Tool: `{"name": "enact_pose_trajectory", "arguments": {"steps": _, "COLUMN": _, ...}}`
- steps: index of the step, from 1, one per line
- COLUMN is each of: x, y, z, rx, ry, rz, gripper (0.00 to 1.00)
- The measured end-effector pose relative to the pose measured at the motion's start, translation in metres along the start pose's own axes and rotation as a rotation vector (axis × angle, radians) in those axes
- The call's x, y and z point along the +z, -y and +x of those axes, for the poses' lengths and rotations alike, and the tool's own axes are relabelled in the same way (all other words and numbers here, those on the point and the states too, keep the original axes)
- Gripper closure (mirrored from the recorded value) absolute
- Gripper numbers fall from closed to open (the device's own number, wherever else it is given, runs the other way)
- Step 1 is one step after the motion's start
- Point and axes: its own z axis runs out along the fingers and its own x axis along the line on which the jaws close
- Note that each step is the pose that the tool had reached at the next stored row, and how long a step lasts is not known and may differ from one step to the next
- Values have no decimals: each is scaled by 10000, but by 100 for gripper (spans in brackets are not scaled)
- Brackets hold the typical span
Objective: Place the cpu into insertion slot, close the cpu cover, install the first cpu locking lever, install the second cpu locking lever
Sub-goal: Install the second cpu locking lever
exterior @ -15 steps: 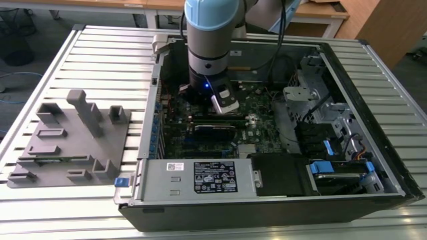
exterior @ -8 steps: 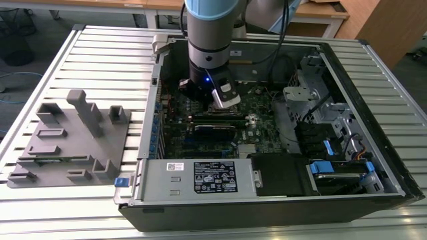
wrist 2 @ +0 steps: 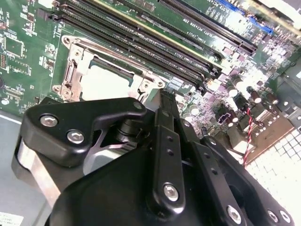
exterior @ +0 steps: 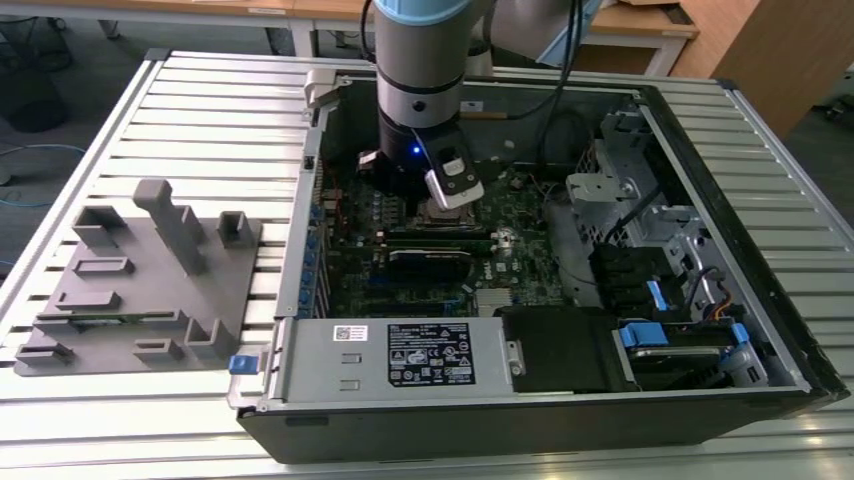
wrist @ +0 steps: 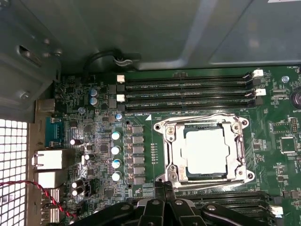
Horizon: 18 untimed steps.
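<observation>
Arm (exterior: 420, 90) reaches down into the open PC case (exterior: 534, 400), which lies on a slatted table (exterior: 160, 130). Gripper (exterior: 451, 195) sits low over the green board (wrist: 103, 160), just beside the socket's edge.

Cpu (wrist: 206, 151) lies flat in the slot (wrist: 205, 150), dull silver top showing; seen also in second wrist view (wrist 2: 104, 84). Cover (wrist: 175, 150) is down over it, a silvery frame w/ the chip showing through its window; in second wrist view the frame's edge (wrist 2: 75, 70) runs alongside the chip. Thin wire levers (wrist: 202, 116) lie along the frame's sides; can't tell whether they are hooked.

Gripper in first wrist view (wrist: 164, 188): black fingers (wrist: 160, 192) appear pressed together to a narrow tip, nothing held, tip right at the frame's near edge. Second wrist view (wrist 2: 162, 101) shows the same, the two finger bars side by side w/ no gap, tip by the frame's corner. Contact w/ frame or lever: can't tell.

Long black memory slots (wrist: 188, 89) run along the far side of the socket, more on the near side by the gripper. Row of blue-topped capacitors (wrist: 115, 155) stands beside the socket.

In exterior view a grey fixture block (exterior: 134, 280) sits on the table at the exterior view's left, well apart from the case. Silver PSU (exterior: 400, 355) sits at the case's near edge
</observation>
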Motion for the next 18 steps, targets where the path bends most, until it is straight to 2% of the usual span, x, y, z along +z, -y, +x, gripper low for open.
{"name": "enact_pose_trajectory", "arguments": {"steps": 4, "x": 0, "y": -2, "z": -28, "rx": -1, "ry": -1, "rz": 2, "gripper": 89}}
{"name": "enact_pose_trajectory", "arguments": {"steps": 12, "x": 11, "y": -33, "z": -299, "rx": 12, "ry": 3, "rz": 22, "gripper": 89}}
{"name": "enact_pose_trajectory", "arguments": {"steps": 15, "x": 18, "y": -72, "z": -357, "rx": 14, "ry": 8, "rz": 86, "gripper": 89}}
{"name": "enact_pose_trajectory", "arguments": {"steps": 18, "x": 28, "y": -135, "z": -375, "rx": 12, "ry": 16, "rz": 206, "gripper": 89}}
